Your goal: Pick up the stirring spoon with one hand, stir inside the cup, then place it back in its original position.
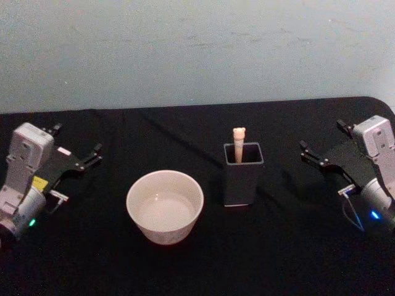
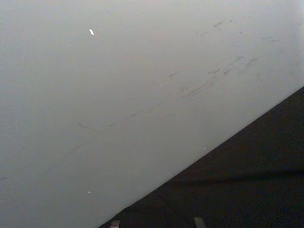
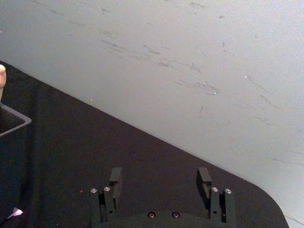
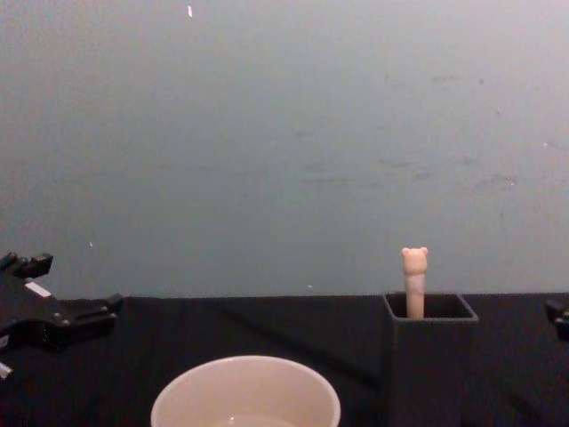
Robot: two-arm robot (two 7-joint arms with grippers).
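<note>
Black cloth covers the counter [image 1: 197, 271]. My left hand [image 1: 74, 140] and right hand [image 1: 323, 137] sit wide open, empty, at its side edges. The cream bear-topped stirring spoon [image 1: 239, 143] stands in the dark grey square holder [image 1: 242, 182] mid-counter, beside the round cream-white cup [image 1: 165, 206]. I judge pickup is next: pinch its handle.
</note>
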